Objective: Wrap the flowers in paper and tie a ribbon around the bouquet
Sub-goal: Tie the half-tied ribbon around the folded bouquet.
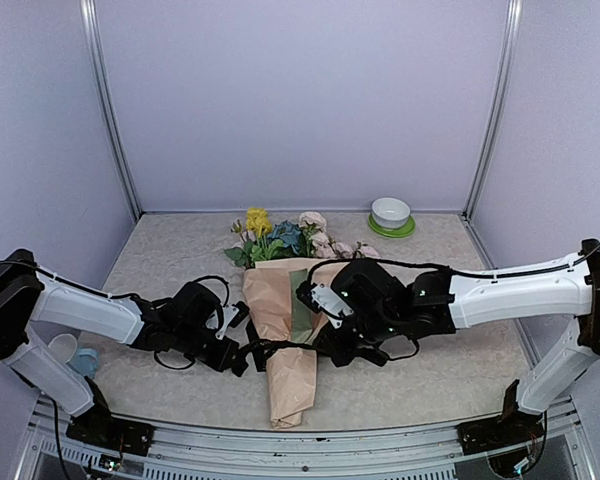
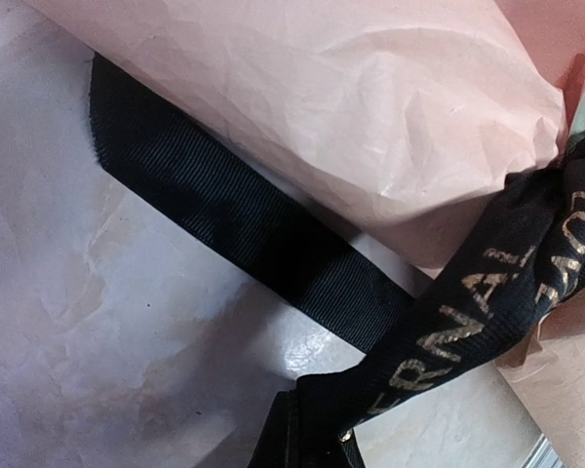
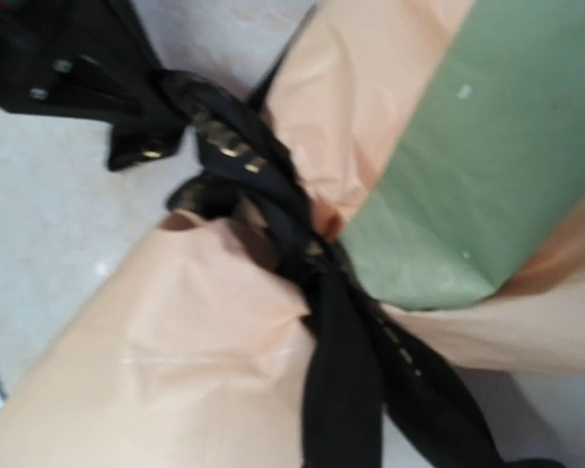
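One bouquet (image 1: pixel 290 385), one ribbon (image 2: pixel 234 224) (two paper sheets (image 3: pixel 468 146))

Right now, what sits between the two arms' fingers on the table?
In the top view, the paper-wrapped bouquet lies between them, with the black ribbon stretched across its waist.

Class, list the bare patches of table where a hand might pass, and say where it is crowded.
Free: far-left table between left wall and flowers; near-right, between bouquet tail and right arm. Crowded: centre, left gripper and right gripper at the ribbon; bowl far right.
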`<state>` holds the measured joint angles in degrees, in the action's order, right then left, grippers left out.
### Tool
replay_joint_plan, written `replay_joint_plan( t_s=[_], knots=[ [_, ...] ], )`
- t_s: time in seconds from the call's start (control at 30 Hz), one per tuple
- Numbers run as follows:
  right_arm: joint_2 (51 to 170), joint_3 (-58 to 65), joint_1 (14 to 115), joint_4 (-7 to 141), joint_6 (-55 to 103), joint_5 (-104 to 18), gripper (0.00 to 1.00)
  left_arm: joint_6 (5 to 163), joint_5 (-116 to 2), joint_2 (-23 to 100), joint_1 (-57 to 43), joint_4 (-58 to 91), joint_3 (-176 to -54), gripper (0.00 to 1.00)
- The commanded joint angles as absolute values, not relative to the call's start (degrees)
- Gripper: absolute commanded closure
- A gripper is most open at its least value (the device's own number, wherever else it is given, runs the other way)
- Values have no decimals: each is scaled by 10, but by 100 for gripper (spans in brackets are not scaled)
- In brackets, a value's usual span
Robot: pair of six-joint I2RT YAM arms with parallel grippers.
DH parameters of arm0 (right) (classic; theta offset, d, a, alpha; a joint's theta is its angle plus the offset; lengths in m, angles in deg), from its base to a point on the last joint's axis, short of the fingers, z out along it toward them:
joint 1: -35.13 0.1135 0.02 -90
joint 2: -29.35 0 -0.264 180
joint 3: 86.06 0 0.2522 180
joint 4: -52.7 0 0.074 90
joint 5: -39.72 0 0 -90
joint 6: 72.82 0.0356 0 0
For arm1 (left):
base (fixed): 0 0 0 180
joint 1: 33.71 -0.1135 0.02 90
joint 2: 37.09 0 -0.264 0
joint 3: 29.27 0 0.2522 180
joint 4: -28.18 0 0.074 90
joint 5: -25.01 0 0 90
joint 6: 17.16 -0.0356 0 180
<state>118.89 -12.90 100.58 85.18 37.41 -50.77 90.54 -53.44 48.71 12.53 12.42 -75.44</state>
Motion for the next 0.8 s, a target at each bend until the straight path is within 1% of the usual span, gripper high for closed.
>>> replay_joint_plan(
  t_s=[0.0, 0.33, 0.5, 0.53, 0.57, 0.63, 0.67, 0.7, 0.77],
  knots=[
    [1152, -128, 1004, 863, 352, -473, 100, 895, -538, 494, 129, 122, -769, 100],
    [1078, -164, 1003, 813, 339, -405, 100, 893, -538, 506, 129, 118, -776, 100],
    [1082, -169, 1003, 816, 348, -443, 100, 891, -538, 504, 129, 116, -777, 100],
    [1091, -167, 1003, 822, 351, -458, 91, 891, -538, 504, 129, 116, -778, 100],
    [1105, -158, 1003, 835, 349, -468, 73, 891, -538, 504, 129, 115, -778, 100],
    [1138, -141, 1004, 857, 340, -474, 50, 891, -537, 504, 129, 114, -778, 100],
    [1155, -134, 1006, 866, 336, -480, 37, 891, -537, 503, 130, 114, -778, 100],
    [1172, -125, 1009, 871, 329, -488, 31, 891, -536, 503, 130, 114, -778, 100],
    [1203, -110, 1013, 878, 313, -503, 27, 890, -535, 503, 130, 114, -778, 100]
  ],
)
